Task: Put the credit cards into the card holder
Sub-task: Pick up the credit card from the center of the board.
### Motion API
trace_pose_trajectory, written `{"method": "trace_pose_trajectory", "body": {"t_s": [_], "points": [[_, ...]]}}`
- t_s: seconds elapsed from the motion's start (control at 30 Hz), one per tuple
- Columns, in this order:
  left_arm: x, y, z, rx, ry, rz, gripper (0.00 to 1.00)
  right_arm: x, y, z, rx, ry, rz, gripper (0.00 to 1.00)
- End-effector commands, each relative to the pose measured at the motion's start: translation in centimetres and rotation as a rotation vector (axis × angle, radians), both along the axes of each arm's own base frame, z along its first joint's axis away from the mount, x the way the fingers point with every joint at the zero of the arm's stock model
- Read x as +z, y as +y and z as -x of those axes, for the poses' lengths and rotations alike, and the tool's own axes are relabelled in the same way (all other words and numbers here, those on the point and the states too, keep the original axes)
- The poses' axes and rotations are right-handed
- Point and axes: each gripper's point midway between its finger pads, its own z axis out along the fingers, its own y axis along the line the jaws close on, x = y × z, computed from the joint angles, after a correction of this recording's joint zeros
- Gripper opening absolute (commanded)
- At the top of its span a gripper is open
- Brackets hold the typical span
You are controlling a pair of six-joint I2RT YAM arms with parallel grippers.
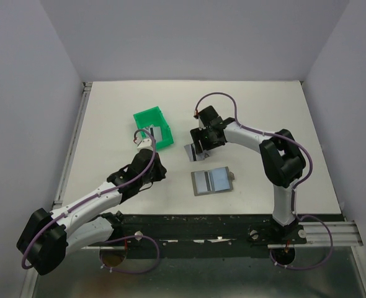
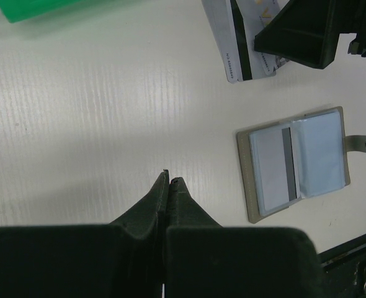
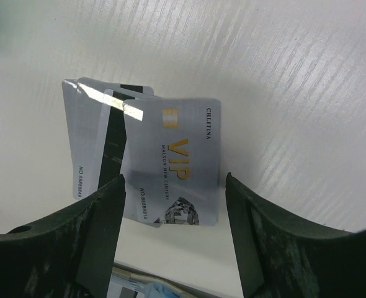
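The card holder (image 1: 211,180) lies open on the table, and a card with a dark stripe (image 2: 275,167) sits in its left pocket. It also shows in the left wrist view (image 2: 294,164). A small overlapping pile of silver credit cards (image 1: 190,152) lies just behind it. In the right wrist view the top one is a VIP card (image 3: 174,155), lying over a striped card (image 3: 90,149). My right gripper (image 3: 175,177) is open, with one jaw on each side of the VIP card. My left gripper (image 2: 169,180) is shut and empty, over bare table left of the holder.
A green plastic bin (image 1: 153,128) stands at the back left of the cards, with a card-like item (image 1: 151,133) inside it. The right gripper's body (image 2: 307,37) shows over the card pile in the left wrist view. White walls enclose the table.
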Motion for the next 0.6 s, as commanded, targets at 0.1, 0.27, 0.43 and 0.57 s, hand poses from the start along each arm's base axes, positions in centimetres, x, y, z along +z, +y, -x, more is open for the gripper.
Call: {"method": "trace_pose_trajectory", "body": {"t_s": [0.1, 0.27, 0.43, 0.57], "points": [[0.2, -0.1, -0.1, 0.0, 0.004, 0.009, 0.0, -2.3, -0.9, 1.7, 0.033, 0.064, 0.086, 0.67], [0.2, -0.1, -0.1, 0.001, 0.002, 0.013, 0.0, -2.4, -0.4, 2.2, 0.071, 0.064, 0.106, 0.65], [0.1, -0.2, -0.1, 0.002, 0.007, 0.012, 0.0, -2.6, -0.1, 2.7, 0.104, 0.052, 0.143, 0.63], [-0.2, 0.0, 0.0, 0.002, 0.012, 0.009, 0.0, -2.8, 0.1, 3.0, 0.119, 0.05, 0.161, 0.59]]}}
